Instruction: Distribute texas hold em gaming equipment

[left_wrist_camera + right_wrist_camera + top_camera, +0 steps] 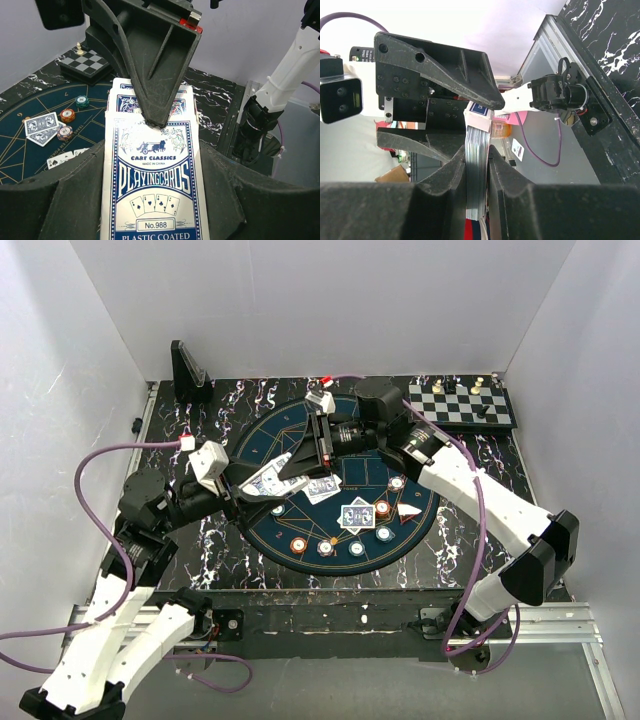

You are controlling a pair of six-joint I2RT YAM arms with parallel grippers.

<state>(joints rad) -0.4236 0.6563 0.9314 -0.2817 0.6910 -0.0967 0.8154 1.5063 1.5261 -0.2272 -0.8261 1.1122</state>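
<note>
My left gripper [155, 167] is shut on a blue-and-white playing card box [155, 200], gripping its sides above the mat's left part [265, 483]. A stack of cards [478, 165] sticks out of the box's open end. My right gripper [479, 150] is shut on that stack, seen edge-on between its fingers [447, 165]; in the top view it [300, 462] meets the box from the far side. Dealt cards [357, 515] and another pair [322, 490] lie face down on the round dark-blue mat [300, 425]. Several chips, one orange [299, 545], one teal [357, 548], ring the mat's near half.
A chessboard [462, 405] with pieces sits at the back right corner. A black stand [188, 370] is at the back left. A face-up card [408, 509] lies at the mat's right. White walls enclose the marbled table [200, 420].
</note>
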